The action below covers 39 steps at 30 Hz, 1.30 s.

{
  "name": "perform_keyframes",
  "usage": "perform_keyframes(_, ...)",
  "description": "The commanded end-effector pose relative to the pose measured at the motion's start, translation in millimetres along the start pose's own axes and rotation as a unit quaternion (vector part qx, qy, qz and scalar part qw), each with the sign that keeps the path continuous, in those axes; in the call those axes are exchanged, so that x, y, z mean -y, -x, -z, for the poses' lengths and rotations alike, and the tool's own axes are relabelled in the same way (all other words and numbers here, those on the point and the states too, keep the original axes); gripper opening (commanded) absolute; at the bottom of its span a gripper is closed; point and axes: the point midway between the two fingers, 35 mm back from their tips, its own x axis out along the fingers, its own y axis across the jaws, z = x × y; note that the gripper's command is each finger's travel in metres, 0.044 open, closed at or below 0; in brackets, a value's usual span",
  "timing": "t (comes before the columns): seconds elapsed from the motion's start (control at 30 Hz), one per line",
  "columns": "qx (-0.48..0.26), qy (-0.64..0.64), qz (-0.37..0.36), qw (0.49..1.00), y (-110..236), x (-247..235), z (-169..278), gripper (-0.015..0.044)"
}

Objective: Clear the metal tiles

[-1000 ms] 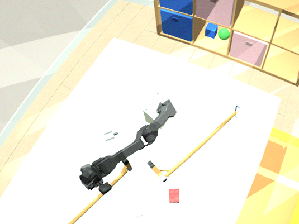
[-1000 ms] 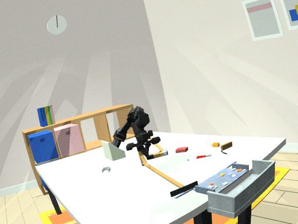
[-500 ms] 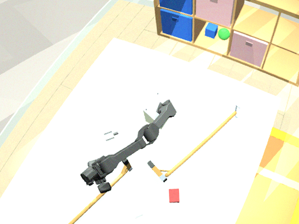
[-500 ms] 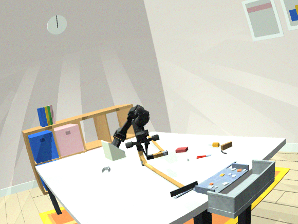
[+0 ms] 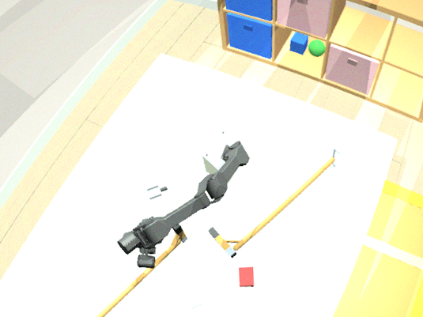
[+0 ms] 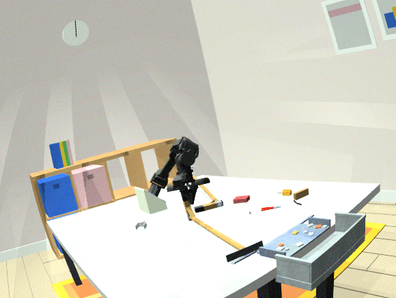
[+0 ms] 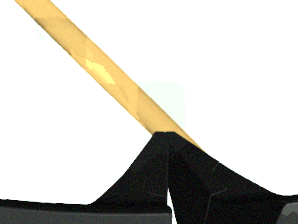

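The long scraper has a wooden handle and lies on the table, its wide black blade beside the steel plate. My gripper is shut and empty. Its tips are over the handle near the grip end; I cannot tell if they touch it. In the top view the arm hides the fingertips. The steel bench plate carries several tiles, among them a yellow tile, an orange tile and a pale tile. The catch box runs along its far side.
A second long wooden-handled tool lies across the table, with a crosswise grip. A red block, red pliers-like tool, yellow piece, brown block and pale wedge stand around.
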Motion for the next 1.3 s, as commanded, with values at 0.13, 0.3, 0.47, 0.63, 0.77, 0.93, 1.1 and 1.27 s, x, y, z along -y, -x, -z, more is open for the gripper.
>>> perform_keyframes(0.13,-0.027,-0.136,0.030,0.990,10,14,20,0.0000)
perform_keyframes(0.3,-0.039,-0.216,0.052,0.974,16,21,32,0.0000)
perform_keyframes(0.47,-0.049,-0.296,0.075,0.951,23,28,45,0.0000)
perform_keyframes(0.63,-0.055,-0.362,0.096,0.926,30,34,56,0.0000)
perform_keyframes(0.77,-0.055,-0.364,0.097,0.925,30,35,56,0.0000)
perform_keyframes(0.93,-0.055,-0.364,0.096,0.925,29,35,56,0.0000)
perform_keyframes(1.1,-0.055,-0.364,0.096,0.925,23,35,57,0.0000)
perform_keyframes(1.27,-0.056,-0.364,0.095,0.925,16,36,58,0.0000)
